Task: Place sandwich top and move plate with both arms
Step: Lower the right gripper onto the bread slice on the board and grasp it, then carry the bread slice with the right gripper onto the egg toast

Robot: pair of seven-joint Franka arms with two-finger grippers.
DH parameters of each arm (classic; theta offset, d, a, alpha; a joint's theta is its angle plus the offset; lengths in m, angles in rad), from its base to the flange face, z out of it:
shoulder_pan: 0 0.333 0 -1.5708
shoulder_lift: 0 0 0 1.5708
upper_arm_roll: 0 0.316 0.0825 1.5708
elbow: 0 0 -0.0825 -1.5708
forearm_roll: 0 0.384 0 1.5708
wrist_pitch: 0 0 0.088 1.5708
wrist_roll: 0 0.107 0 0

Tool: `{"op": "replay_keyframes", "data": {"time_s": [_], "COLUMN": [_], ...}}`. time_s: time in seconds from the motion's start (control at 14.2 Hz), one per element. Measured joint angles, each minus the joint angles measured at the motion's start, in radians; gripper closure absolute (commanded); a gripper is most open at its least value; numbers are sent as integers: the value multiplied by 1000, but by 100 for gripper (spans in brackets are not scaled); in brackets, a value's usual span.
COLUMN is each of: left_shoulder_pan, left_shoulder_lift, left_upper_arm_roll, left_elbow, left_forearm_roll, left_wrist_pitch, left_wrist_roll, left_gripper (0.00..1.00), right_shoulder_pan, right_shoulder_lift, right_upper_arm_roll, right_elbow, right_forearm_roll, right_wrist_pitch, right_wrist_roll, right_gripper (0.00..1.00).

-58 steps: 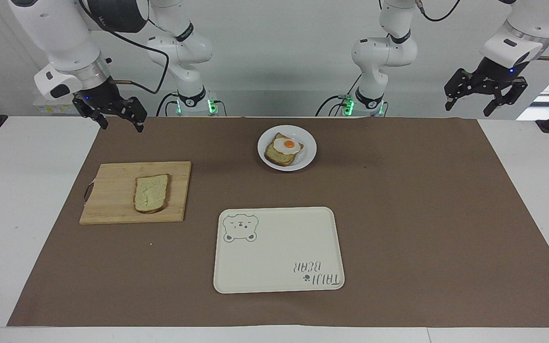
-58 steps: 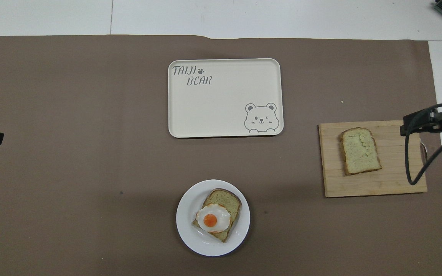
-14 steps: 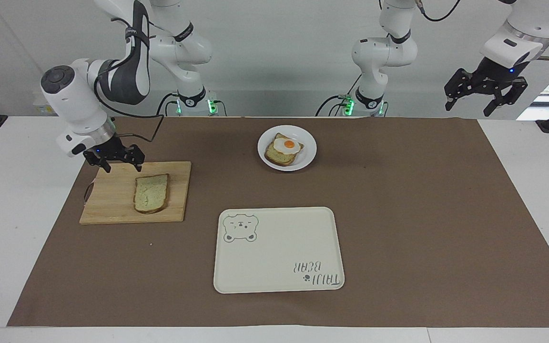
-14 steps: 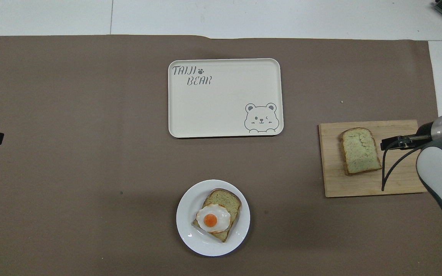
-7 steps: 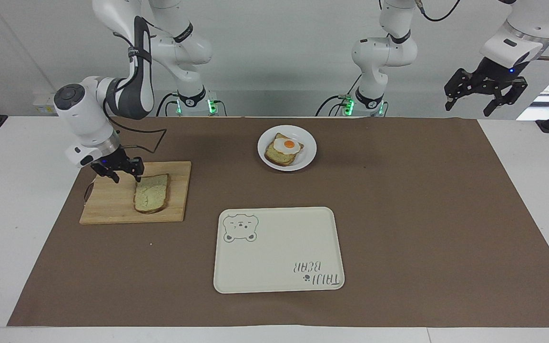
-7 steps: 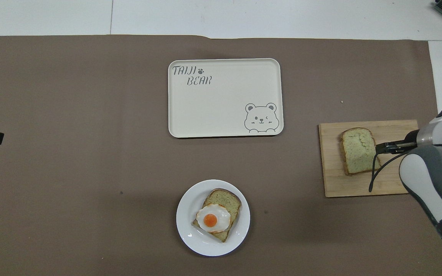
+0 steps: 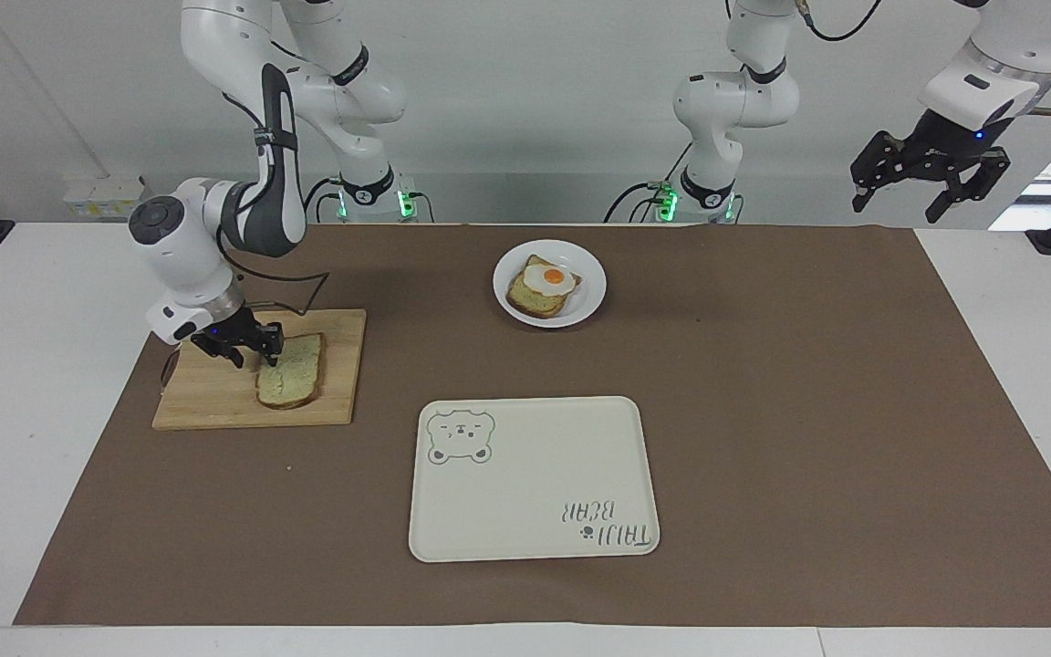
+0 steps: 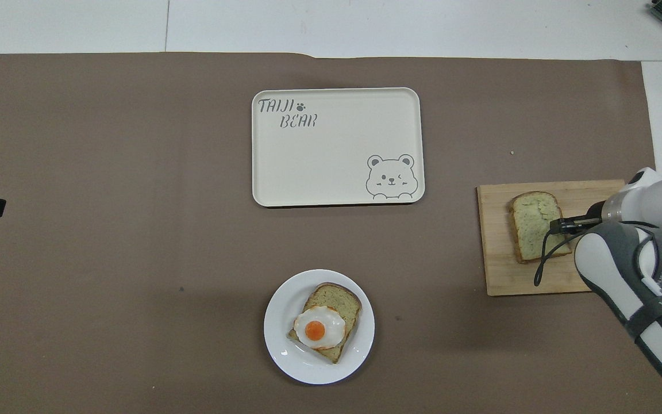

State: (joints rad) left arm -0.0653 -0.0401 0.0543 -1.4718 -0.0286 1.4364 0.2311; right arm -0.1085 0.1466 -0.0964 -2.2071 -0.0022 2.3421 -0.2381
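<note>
The sandwich top point(image 7: 296, 376) lies flat on a wooden cutting board point(image 7: 215, 394) toward the right arm's end of the table; it also shows in the overhead view point(image 8: 529, 227). My right gripper point(image 7: 254, 354) is down at the slice's edge, fingers apart, one finger point(image 7: 274, 351) over the crust. The white plate point(image 7: 591, 292) stands near the robots, at mid-table, and bears a bread slice with a fried egg point(image 7: 546, 283). My left gripper point(image 7: 927, 178) is open and waits high over the table's end by the left arm.
A cream tray with a bear drawing point(image 7: 535, 484) lies farther from the robots than the plate, at mid-table. A brown mat point(image 7: 808, 411) covers the table. In the overhead view the right arm's wrist point(image 8: 641, 253) covers part of the board point(image 8: 538, 279).
My right gripper has come down from above the table's edge to the cutting board and moved up to the slice's edge. The left arm, plate and tray have not moved.
</note>
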Motion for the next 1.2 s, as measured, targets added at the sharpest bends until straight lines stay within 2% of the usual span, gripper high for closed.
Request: {"op": "replay_keyframes", "data": {"time_s": [0.07, 0.14, 0.63, 1.06, 1.2], "left_shoulder_pan": [0, 0, 0, 0, 0], "left_shoulder_lift": [0, 0, 0, 0, 0], "left_upper_arm_roll": [0, 0, 0, 0, 0], "left_elbow": [0, 0, 0, 0, 0], "left_forearm_roll": [0, 0, 0, 0, 0], "left_wrist_pitch": [0, 0, 0, 0, 0], "left_wrist_roll": [0, 0, 0, 0, 0], "left_gripper": [0, 0, 0, 0, 0], "right_shoulder_pan": [-1, 0, -1, -3, -2], "right_shoulder_lift": [5, 4, -4, -69, -100], "right_upper_arm_roll": [1, 6, 12, 7, 13], "right_elbow": [-1, -1, 4, 103, 118], "right_forearm_roll": [2, 6, 7, 8, 53], "right_wrist_pitch": [5, 5, -14, -223, -283], "right_wrist_roll": [0, 0, 0, -8, -8], "right_gripper": [96, 100, 100, 100, 100]}}
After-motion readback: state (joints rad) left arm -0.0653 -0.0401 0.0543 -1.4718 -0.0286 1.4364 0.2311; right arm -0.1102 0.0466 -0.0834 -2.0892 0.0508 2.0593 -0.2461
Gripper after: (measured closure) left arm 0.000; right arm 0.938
